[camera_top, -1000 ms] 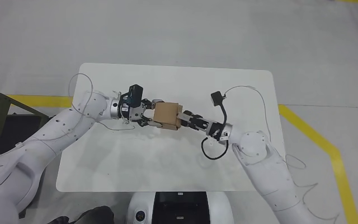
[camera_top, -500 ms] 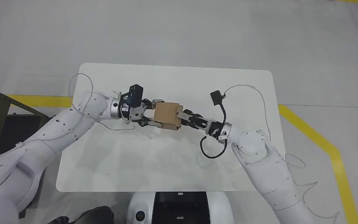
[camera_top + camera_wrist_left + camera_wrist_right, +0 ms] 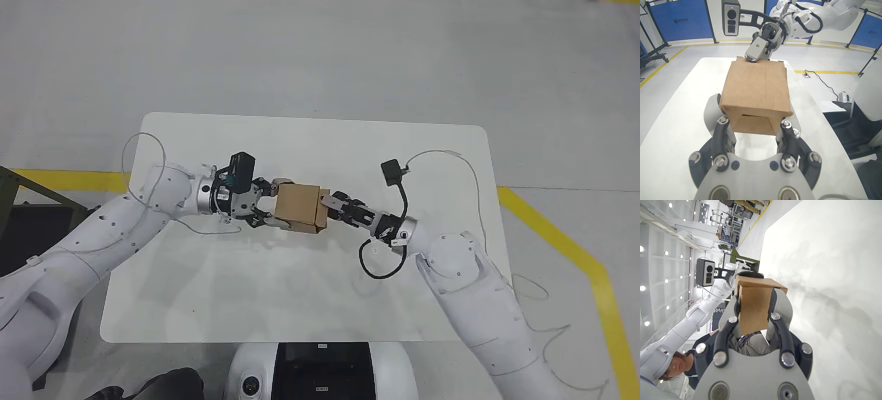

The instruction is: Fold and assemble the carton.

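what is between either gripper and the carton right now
Nothing visible. The left gripper straddles one end of the carton, and the right gripper clasps the opposite end, so both are right at it.

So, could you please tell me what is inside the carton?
The carton shows bare cardboard walls through its open end; nothing else is visible. Deeper inside is covered by its top panel.

The carton point(image 3: 299, 207) is a brown cardboard box, folded up square. It is held on its side above the middle of the white table point(image 3: 300, 300), one end open.
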Action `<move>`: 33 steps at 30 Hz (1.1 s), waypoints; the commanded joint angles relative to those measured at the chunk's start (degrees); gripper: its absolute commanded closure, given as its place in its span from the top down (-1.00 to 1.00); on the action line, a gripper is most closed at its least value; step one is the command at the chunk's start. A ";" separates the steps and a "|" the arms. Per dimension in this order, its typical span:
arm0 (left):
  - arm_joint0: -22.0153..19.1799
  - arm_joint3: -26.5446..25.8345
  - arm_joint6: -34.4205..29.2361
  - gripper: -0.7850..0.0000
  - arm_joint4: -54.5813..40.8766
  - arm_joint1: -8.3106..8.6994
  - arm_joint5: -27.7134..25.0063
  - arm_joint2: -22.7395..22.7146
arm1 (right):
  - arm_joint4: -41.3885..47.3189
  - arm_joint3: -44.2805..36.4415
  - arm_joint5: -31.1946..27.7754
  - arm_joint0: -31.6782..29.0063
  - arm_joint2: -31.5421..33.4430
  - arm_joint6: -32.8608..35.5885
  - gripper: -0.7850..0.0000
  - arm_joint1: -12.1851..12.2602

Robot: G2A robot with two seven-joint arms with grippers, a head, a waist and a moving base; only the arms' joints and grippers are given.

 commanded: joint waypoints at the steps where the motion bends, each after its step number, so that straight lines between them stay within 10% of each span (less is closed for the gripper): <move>1: 0.05 -0.06 0.00 -0.21 0.04 0.03 0.00 -0.01 | -0.45 -0.14 0.39 0.15 -0.25 -0.82 -0.25 -0.06; 33: -0.55 1.60 0.00 -0.21 -1.09 -0.74 0.00 0.58 | -3.05 -5.99 1.92 -3.42 -1.69 -11.55 -0.20 -0.59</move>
